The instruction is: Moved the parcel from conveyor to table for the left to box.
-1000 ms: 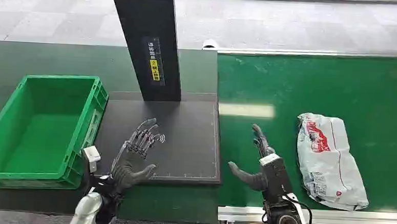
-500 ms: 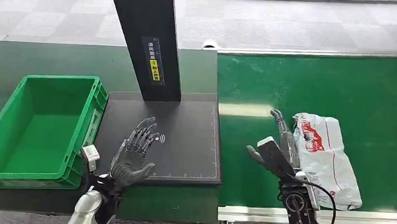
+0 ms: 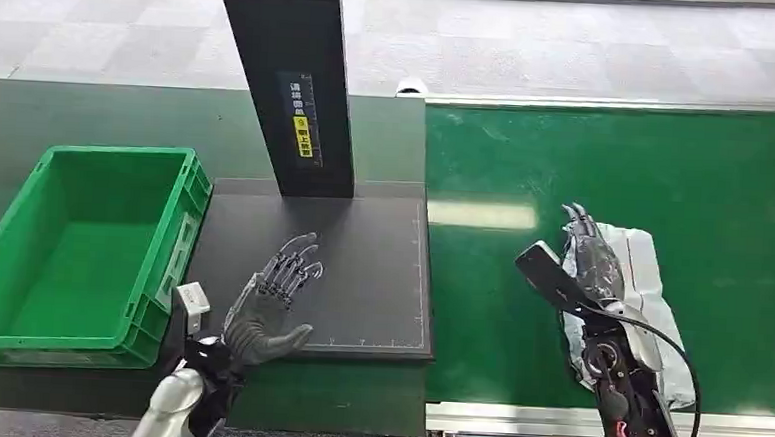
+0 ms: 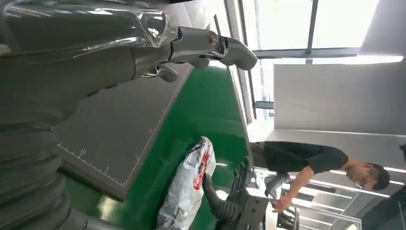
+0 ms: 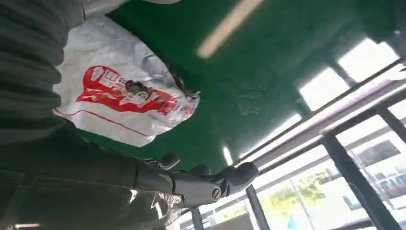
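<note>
The parcel, a white plastic bag with red print, lies flat on the green conveyor belt at the right. My right hand hovers over its left end with fingers spread and nothing gripped; whether it touches the bag I cannot tell. The right wrist view has the parcel beyond the outstretched fingers. My left hand hangs open, palm inward, over the dark mat on the table. From the left wrist I see the parcel past the mat's edge.
A green crate stands empty at the table's left. A black post rises behind the mat. The conveyor's metal rail runs along the front. A person in a black shirt stands beyond the belt.
My right hand has swung right and forward from the bare belt to above the parcel's left end. The parcel has drifted slightly left. The left hand has barely moved.
</note>
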Motion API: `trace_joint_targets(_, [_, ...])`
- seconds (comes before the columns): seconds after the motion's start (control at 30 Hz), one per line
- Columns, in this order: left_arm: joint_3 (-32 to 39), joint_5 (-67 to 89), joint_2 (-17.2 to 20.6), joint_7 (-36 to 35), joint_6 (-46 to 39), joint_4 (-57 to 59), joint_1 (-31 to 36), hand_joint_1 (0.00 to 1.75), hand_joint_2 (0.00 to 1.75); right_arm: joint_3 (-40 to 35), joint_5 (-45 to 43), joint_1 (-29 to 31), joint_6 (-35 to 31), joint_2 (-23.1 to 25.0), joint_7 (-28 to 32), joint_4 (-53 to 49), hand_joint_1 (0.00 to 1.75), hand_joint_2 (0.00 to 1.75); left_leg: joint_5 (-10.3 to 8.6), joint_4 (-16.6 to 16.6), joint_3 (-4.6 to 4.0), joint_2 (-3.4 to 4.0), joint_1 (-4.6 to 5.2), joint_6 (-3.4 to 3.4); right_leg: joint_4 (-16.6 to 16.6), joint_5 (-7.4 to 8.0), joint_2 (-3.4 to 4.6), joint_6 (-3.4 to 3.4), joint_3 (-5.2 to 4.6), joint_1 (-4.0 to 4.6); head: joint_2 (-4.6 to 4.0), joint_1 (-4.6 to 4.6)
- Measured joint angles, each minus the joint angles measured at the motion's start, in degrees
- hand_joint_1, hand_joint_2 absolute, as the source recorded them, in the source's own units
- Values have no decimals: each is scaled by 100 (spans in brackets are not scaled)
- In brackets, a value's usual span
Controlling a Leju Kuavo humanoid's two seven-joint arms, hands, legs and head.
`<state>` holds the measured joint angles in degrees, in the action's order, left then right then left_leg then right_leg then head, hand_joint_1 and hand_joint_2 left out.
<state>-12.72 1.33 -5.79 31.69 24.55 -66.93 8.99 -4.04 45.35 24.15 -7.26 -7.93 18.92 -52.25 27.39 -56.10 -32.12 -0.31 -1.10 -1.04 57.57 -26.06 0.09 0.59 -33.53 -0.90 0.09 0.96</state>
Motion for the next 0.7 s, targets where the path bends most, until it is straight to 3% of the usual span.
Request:
trace_joint_targets(0.33, [-197, 223, 70, -118, 46, 83, 21, 0, 175, -201, 628, 314, 441, -406, -1242, 1207, 0, 175, 0, -1, -2, -1, 0, 0, 0, 0, -1, 0, -1, 0, 0, 0])
trace_joint_targets(0.7, [-300, 306, 96, -192, 17, 181, 39, 0, 175, -470, 908, 675, 1036, -667, -1868, 2104, 0, 175, 0, -1, 0, 0, 0, 0, 0, 0, -2, 0, 0, 0, 0, -2])
